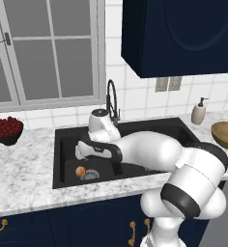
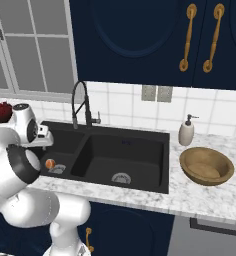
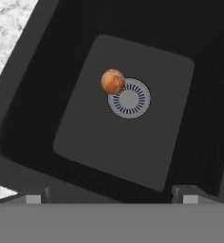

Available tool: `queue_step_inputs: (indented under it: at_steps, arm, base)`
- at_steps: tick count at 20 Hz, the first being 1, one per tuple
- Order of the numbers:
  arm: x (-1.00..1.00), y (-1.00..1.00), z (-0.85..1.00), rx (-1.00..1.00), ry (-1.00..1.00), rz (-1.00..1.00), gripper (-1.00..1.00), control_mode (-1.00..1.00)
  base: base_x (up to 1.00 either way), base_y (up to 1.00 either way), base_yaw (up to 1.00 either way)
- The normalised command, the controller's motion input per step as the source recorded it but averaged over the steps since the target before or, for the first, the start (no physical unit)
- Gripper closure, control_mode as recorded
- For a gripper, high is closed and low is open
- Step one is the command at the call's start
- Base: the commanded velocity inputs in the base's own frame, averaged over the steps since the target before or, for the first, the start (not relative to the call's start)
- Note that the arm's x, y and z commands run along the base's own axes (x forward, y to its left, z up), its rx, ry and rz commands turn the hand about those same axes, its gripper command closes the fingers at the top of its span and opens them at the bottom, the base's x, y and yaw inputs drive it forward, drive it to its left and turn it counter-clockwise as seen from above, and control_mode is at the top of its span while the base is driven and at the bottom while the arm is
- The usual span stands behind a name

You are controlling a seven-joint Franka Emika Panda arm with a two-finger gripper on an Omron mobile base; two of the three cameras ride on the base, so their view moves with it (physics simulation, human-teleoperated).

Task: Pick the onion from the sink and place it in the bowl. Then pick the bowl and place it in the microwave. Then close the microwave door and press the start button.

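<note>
There is one onion (image 3: 113,81), and it lies in one black sink (image 2: 140,175) which has two basins. Two silver drains can be counted, one in each basin: the first drain (image 2: 57,169) next to the onion and the second drain (image 2: 121,178) in the other basin. One black faucet (image 2: 81,105) stands behind the sink. On the bench (image 2: 205,197) there is one wooden bowl (image 2: 207,165), one soap dispenser (image 2: 186,131), and one dark bowl of red berries (image 1: 6,129). There is one window (image 1: 48,53). On the upper cabinets two brass handles (image 2: 189,37) are seen side by side.
</note>
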Motion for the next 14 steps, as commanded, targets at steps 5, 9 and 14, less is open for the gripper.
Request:
queue_step_inputs:
  at_steps: [5,9,14]
  arm:
    - [0.35,0.13,-0.42,0.00,0.05,0.00,-1.00,-1.00]
    - [0.38,0.31,-0.45,0.00,0.02,0.00,-1.00,-1.00]
    - [0.39,0.33,-0.24,0.00,0.00,0.00,-1.00,-1.00]
  base:
    - [0.00,0.00,0.00]
    - [0.00,0.00,0.00]
    - [0.00,0.00,0.00]
